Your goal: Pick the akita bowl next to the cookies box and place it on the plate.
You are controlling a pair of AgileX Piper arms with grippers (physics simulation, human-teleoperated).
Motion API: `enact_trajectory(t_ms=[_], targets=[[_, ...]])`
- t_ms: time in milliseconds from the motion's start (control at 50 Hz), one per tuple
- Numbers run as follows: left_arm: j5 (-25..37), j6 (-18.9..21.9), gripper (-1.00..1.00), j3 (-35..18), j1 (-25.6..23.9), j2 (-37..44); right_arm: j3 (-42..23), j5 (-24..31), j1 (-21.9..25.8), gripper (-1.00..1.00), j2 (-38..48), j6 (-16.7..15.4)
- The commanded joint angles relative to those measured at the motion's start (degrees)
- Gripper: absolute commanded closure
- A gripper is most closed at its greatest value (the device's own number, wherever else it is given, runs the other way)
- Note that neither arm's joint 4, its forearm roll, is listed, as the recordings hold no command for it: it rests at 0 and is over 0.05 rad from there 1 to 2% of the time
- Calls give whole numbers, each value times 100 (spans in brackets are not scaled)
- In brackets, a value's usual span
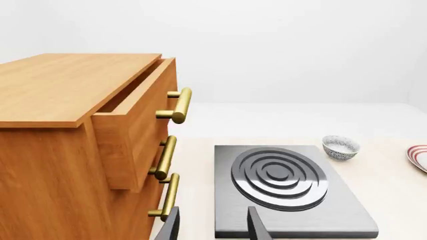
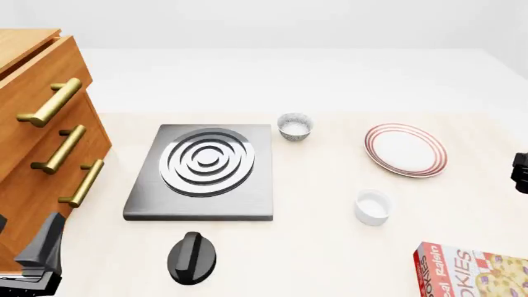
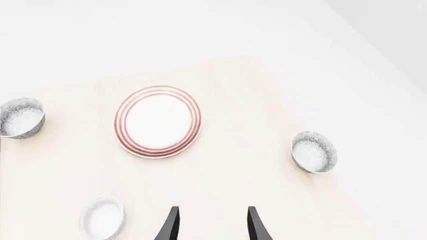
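akita bowl [image 3: 313, 151]: small, stiff, probably light; likely slick and chippable.
hold: pinch the rim wall, one finger inside.
right gripper [image 3: 212, 227]: jaws wide, empty.
left gripper [image 1: 212, 227]: jaws wide, empty.

Wooden drawer cabinet [image 2: 37, 124] at table's left edge, three brass handles, top drawer pulled partly open. Grey stove plate [image 2: 202, 173] with ringed burner just beside cabinet. Black knob [image 2: 192, 257] in front of stove. Plain white cup [image 2: 372, 206] on pale table [image 2: 313, 247], right of stove.
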Motion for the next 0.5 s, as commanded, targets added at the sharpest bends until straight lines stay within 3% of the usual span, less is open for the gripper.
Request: enact_trajectory(t_ms=[20, 280, 340, 380, 500], targets=[[0, 0, -100, 0, 0, 0, -619, -15, -339, -100, 898, -213], [0, 0, -100, 0, -1, 0, -1100, -87, -737, -100, 1678, -278], [0, 0, -100, 0, 1, -1, -1136, -186, -1011, -100, 1936, -580], [0, 0, -100, 0, 0, 0, -1249, -126, -1054, -100, 2005, -417], [0, 1, -100, 0, 1, 0, -1487, -119, -1322, -100, 2291, -518]])
